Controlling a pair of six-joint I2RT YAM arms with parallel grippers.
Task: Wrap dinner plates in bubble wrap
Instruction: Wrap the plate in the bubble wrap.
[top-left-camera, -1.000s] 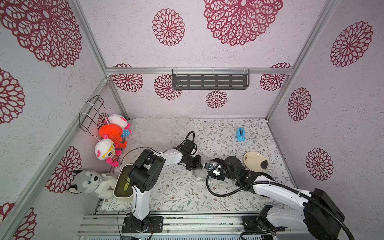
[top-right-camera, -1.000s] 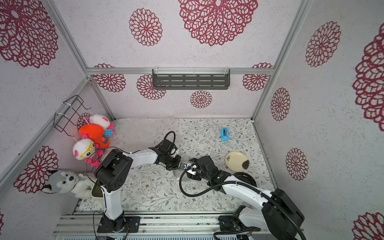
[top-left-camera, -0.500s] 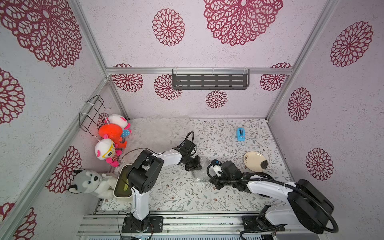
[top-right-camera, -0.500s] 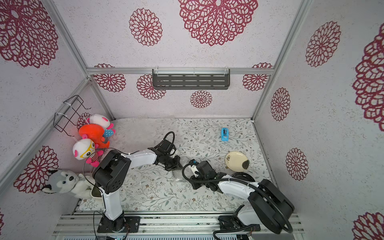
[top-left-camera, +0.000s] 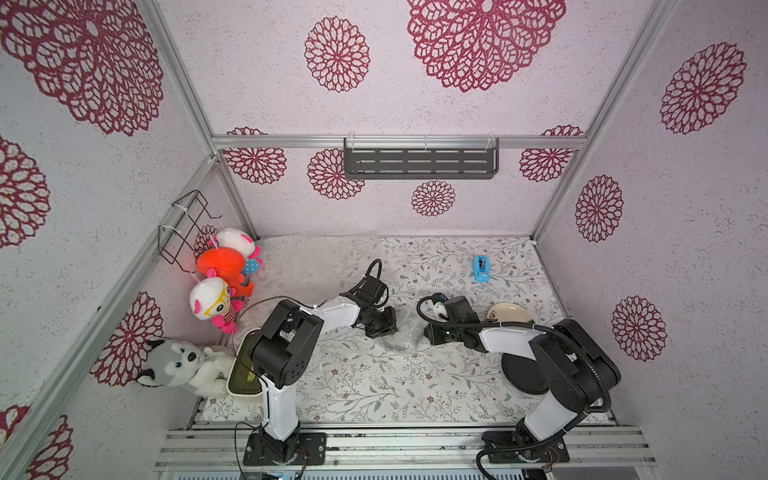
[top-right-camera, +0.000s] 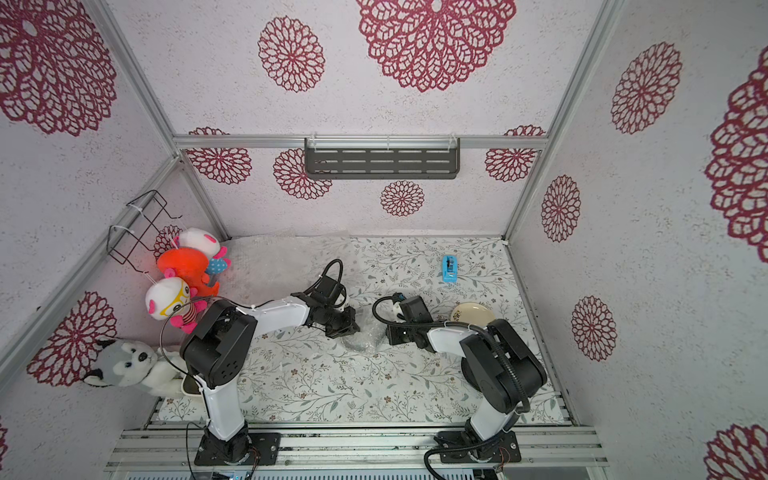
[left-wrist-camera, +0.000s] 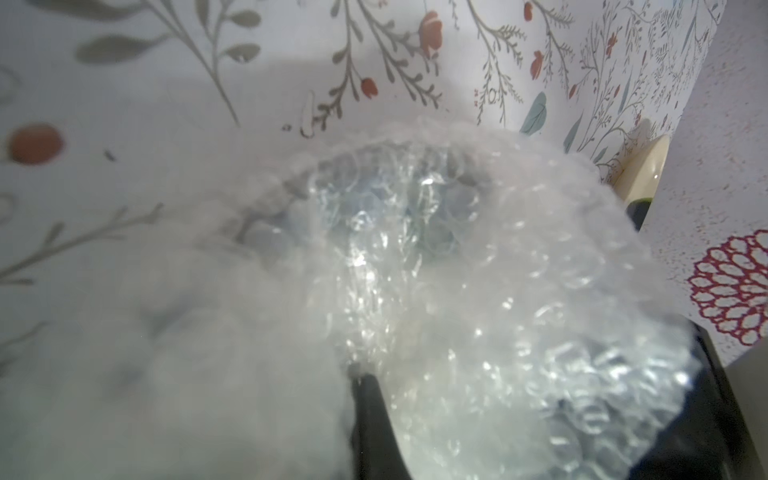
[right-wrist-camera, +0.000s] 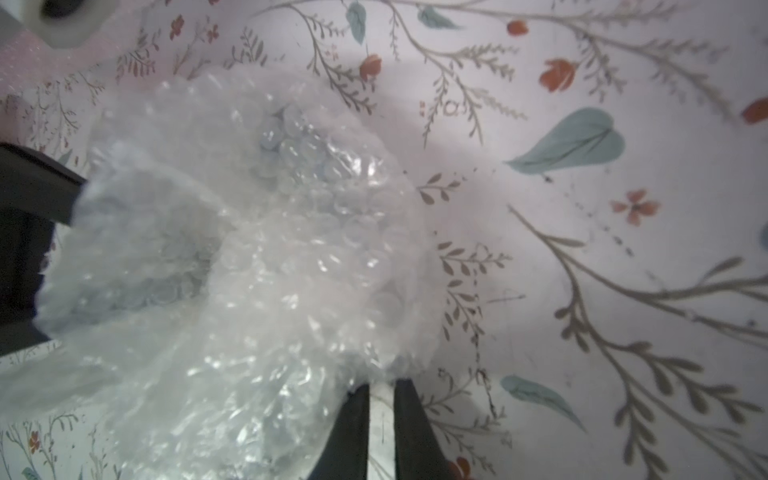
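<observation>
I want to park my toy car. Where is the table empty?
The front of the table, between the tub and the black plate, is bare. So is the back, between the bubble wrap sheet and the tape dispenser. Crowded: the middle, where left claw and right claw flank the bundle.

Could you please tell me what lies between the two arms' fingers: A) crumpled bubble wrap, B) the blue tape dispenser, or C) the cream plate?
A: the bubble wrap sits bunched up between the left fingers and the right fingers.
</observation>
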